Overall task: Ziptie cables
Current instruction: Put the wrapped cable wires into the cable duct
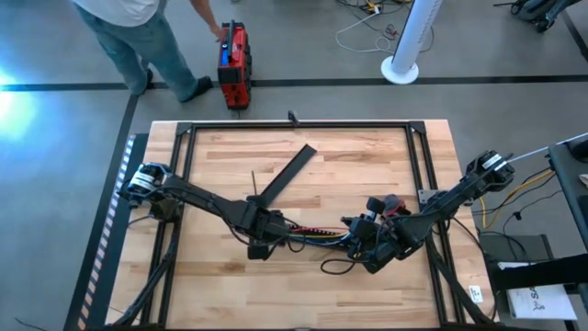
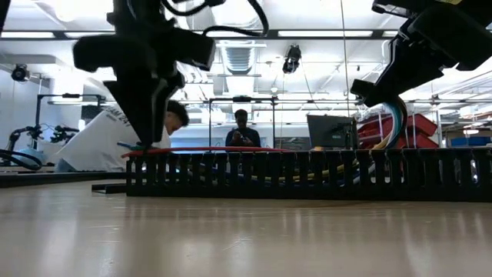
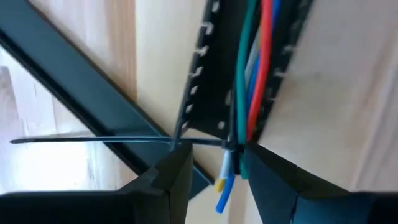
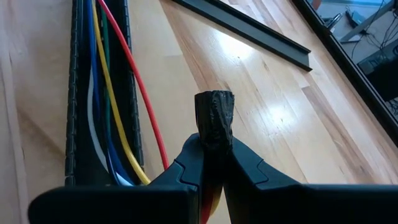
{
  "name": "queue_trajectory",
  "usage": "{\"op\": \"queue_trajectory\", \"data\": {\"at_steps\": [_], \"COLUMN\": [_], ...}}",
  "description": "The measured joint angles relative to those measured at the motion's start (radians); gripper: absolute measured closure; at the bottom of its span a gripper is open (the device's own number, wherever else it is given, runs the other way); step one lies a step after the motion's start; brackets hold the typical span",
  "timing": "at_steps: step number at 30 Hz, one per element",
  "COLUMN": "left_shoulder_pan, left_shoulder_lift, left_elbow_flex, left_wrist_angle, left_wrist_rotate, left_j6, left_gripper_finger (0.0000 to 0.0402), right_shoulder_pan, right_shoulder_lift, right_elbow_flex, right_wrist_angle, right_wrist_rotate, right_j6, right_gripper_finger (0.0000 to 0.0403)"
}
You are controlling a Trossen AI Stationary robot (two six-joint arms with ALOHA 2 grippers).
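While the left gripper point(image 3: 214, 171) hangs over one end of a black slotted bar point(image 1: 317, 241), its jaws stand partly apart on either side of the cable ends, and the wrist view does not settle whether they pinch anything. A thin black zip tie point(image 3: 118, 139) crosses just ahead of the fingertips, its free tail running out to one side over the wood; it wraps the cables point(image 3: 252, 81) where they leave the bar. Those cables, in green, red, blue and white, lie lengthwise inside the bar's channel, with short blue and yellow-tipped ends poking out between the jaws.

At the channel's other end, the right gripper point(image 4: 214, 140) has its jaws closed on a stubby black tape-wrapped piece point(image 4: 214, 118) that stands up between them. Beside it the same trough holds yellow, blue, green and white wires, while a red one arcs up over its wall.

A second black bar point(image 1: 287, 173) lies loose and aslant on the table point(image 1: 367, 165), its near end close beside the end of the filled one. In the low view the red wire rides along the channel's top edge.

Beyond the table a person point(image 1: 138, 37) stands near a red case point(image 1: 233, 64) on the floor.
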Motion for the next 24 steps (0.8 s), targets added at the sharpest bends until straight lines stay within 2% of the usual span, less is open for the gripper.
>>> {"op": "queue_trajectory", "data": {"at_steps": [9, 15, 20, 24], "left_shoulder_pan": [0.056, 0.065, 0.065, 0.065], "left_shoulder_lift": [0.001, 0.002, 0.001, 0.001], "left_elbow_flex": [-0.074, -0.100, -0.039, 0.010], "left_wrist_angle": [0.067, 0.107, 0.041, 0.070], "left_wrist_rotate": [-0.070, -0.073, -0.063, -0.063], "left_j6": [0.011, 0.034, 0.058, 0.098], "left_gripper_finger": [0.0274, 0.0286, 0.0293, 0.0295], "right_shoulder_pan": [0.000, 0.000, 0.000, 0.000], "right_shoulder_lift": [0.000, 0.000, 0.000, 0.000], "right_elbow_flex": [0.000, 0.000, 0.000, 0.000], "right_wrist_angle": [0.000, 0.000, 0.000, 0.000], "right_wrist_rotate": [0.000, 0.000, -0.011, -0.014], "right_j6": [-0.009, -0.019, -0.029, -0.029], "right_gripper_finger": [0.0382, 0.0382, 0.0382, 0.0382]}}
